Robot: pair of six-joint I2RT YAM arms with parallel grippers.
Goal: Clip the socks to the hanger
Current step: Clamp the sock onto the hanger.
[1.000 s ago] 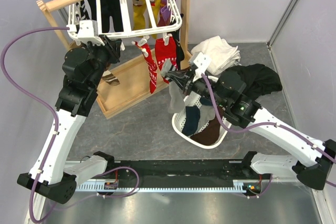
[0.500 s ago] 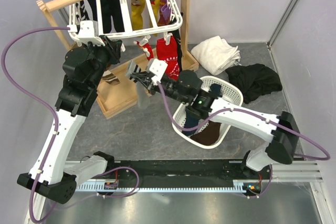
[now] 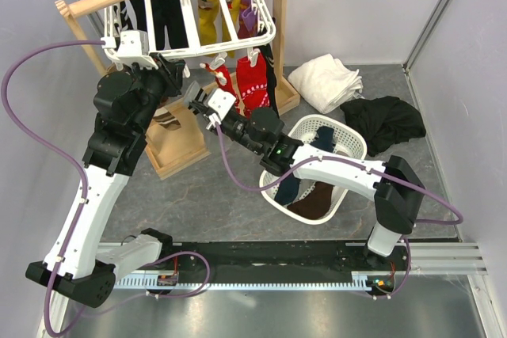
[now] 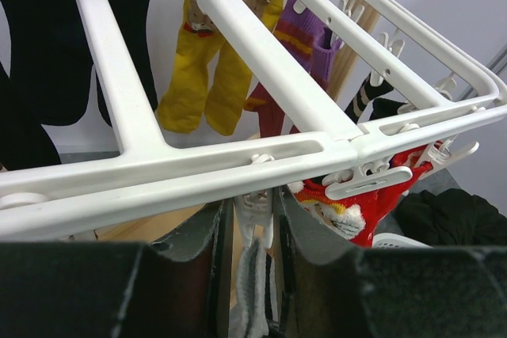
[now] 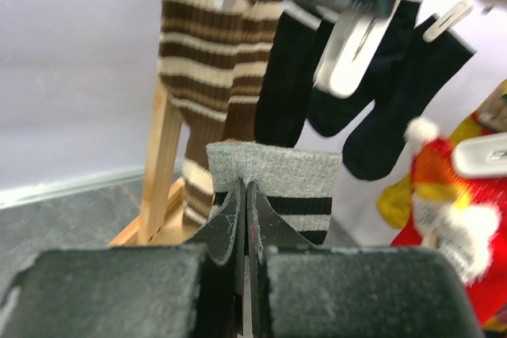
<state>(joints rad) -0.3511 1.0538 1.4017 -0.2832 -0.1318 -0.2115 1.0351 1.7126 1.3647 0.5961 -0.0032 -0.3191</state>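
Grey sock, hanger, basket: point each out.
Grey sock (image 5: 273,165), right wrist view, on its cuff above the stripes.
Hanger (image 4: 190,170), left wrist view, on the near crossbar.
Basket (image 3: 358,142), top view, on its far right rim.

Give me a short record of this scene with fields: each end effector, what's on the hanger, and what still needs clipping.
Right end effector: shut on the grey sock at its striped cuff, held up near the hanger
Left end effector: fingers either side of a peg under the hanger's edge rail; squeezing the peg
Already clipped: red socks, black socks, yellow socks
Still to clip: the grey sock
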